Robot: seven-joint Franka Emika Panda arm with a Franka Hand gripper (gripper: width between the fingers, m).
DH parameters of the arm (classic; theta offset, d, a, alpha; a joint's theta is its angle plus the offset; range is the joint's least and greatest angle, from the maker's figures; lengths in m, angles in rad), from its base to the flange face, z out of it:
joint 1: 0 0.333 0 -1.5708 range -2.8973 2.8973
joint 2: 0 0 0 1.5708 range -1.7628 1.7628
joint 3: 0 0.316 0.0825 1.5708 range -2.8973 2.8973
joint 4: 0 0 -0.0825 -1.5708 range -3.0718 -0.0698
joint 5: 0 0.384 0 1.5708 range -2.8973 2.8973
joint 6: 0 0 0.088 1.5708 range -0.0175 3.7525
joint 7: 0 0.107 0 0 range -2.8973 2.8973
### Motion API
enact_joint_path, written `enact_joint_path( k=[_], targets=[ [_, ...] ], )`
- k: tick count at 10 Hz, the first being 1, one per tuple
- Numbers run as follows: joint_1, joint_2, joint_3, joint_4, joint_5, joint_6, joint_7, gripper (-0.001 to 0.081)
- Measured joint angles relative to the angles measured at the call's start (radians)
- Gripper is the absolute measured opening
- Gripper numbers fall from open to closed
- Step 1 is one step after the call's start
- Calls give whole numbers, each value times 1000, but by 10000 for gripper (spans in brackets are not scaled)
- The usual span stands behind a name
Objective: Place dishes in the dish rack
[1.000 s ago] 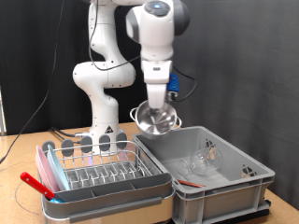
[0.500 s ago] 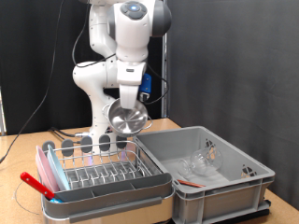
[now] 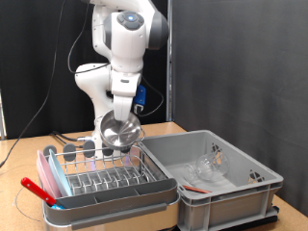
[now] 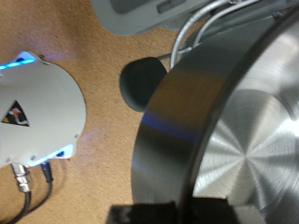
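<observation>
My gripper [image 3: 121, 117] is shut on the rim of the shiny round steel bowl [image 3: 118, 132] and holds it tilted in the air above the far edge of the dish rack [image 3: 104, 173], a silver wire rack in a grey tray with a pink plate in it. In the wrist view the steel bowl [image 4: 234, 131] fills most of the picture, with a finger [image 4: 149, 213] at its rim. Clear glass pieces [image 3: 204, 167] lie inside the grey plastic bin [image 3: 226, 188] at the exterior view's right.
The robot's white base [image 3: 106, 135] stands just behind the rack and also shows in the wrist view [image 4: 33, 121]. A red-handled utensil [image 3: 38, 190] lies at the rack's left edge. Cables [image 3: 29, 130] hang at the exterior view's left. The wooden table [image 3: 14, 164] carries everything.
The arm has swung from above the grey bin to the exterior view's left, carrying the steel bowl, and is now over the far side of the dish rack.
</observation>
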Motion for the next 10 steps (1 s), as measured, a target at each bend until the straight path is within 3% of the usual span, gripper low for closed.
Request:
enact_joint_path(
  k=[10],
  targets=[
    [0, 20, 2, -179, -51, 255, -16, 22]
  ],
)
